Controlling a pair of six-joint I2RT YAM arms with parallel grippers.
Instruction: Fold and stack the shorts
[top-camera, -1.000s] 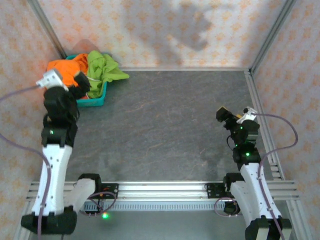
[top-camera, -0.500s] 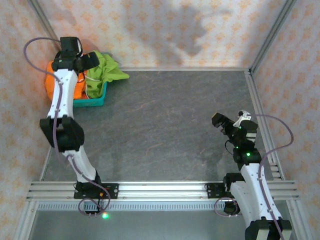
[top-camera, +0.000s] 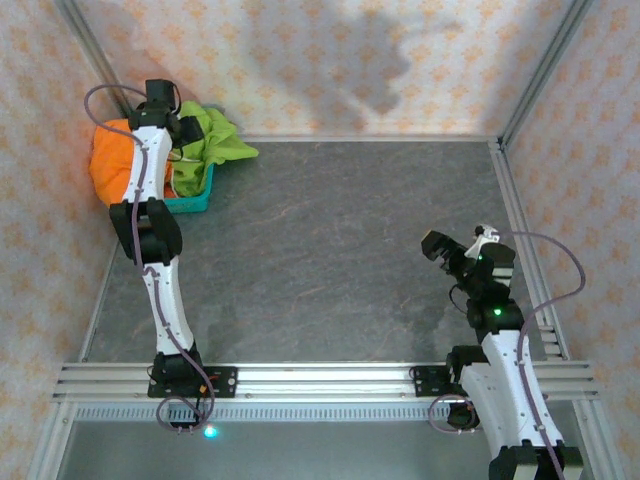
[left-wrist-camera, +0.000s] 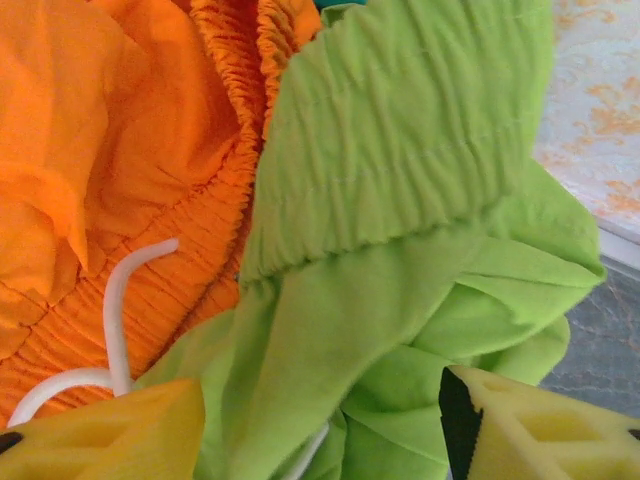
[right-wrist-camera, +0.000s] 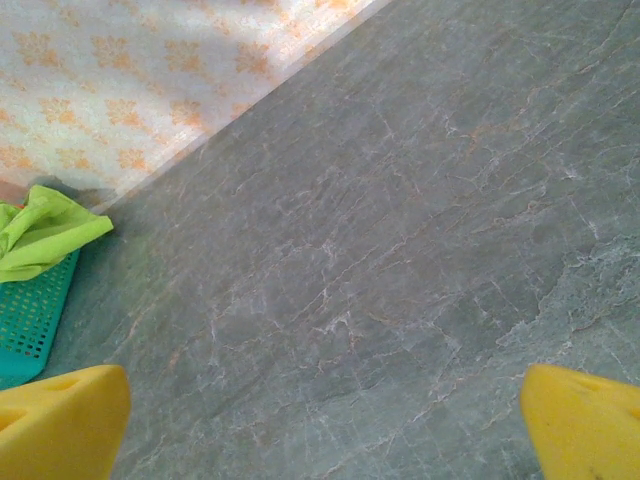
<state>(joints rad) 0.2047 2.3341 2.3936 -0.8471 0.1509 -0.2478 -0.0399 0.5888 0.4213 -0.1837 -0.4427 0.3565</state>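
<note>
In the far left corner, the teal basket (top-camera: 196, 203) held the orange shorts (top-camera: 112, 165), heaped over its left rim, and the lime green shorts (top-camera: 222, 143), spilling over its right. The left gripper (top-camera: 186, 128) stood at the lime fabric, jaws partly open and grasping nothing. Well to the right, the right gripper (top-camera: 436, 245) hung released above the grey table (top-camera: 330, 240).

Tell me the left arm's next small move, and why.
Probably lower the left gripper slightly and close on the lime green shorts: its jaws stand open with green fabric bunched between them, nothing gripped yet, and the shorts lie heaped in the teal basket.
</note>
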